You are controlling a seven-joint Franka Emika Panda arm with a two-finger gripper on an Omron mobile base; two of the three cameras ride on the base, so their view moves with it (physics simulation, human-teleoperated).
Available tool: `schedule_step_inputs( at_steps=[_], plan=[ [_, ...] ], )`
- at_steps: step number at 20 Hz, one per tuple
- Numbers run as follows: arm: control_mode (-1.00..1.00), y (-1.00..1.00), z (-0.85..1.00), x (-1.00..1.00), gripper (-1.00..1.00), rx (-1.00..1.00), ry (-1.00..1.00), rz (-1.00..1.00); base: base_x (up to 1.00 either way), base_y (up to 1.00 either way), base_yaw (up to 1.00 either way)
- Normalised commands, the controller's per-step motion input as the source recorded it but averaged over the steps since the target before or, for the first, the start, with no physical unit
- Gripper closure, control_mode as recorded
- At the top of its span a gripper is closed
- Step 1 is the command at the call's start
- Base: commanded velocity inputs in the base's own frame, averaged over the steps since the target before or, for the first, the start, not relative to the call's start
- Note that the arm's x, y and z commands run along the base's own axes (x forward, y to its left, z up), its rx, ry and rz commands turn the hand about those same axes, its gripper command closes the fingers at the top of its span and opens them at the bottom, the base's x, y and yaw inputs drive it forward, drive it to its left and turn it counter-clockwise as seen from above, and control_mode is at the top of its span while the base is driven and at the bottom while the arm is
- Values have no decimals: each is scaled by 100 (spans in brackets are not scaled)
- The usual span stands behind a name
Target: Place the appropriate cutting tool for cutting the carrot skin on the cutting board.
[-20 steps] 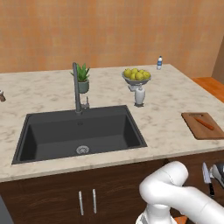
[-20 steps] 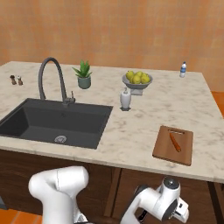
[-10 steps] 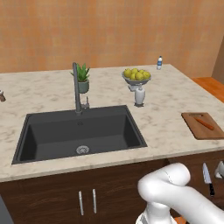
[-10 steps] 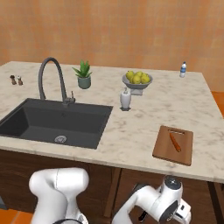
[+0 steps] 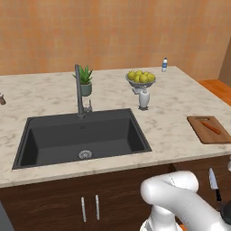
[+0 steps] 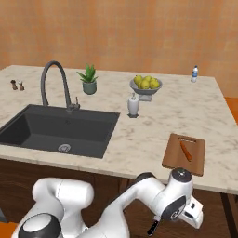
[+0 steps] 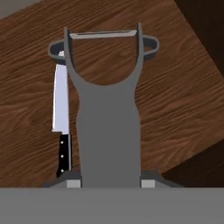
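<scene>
Grey peeler in gripper, blade end pointing away, beside knife.

No text, label, brand, number or sign can be read anywhere. The small bottle at the far upper right of the tabletop is too small to show any lettering.
</scene>
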Motion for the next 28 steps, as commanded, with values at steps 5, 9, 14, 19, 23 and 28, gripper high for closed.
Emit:
schedule_step_inputs(
  at_steps=[5,9,14,19,23,28],
  plan=[
    [-100,1,100,11,100,5,4,3,0,0,0],
    [-100,2,99,84,100,6,9,16,0,0,0],
    [-100,1,92,92,100,1,12,19,0,0,0],
    [-100,-2,12,91,100,0,6,21,0,0,0],
    [-100,-11,-38,76,100,0,0,20,0,0,0],
    [-100,-15,-54,56,100,1,0,18,0,0,0]
  ],
)
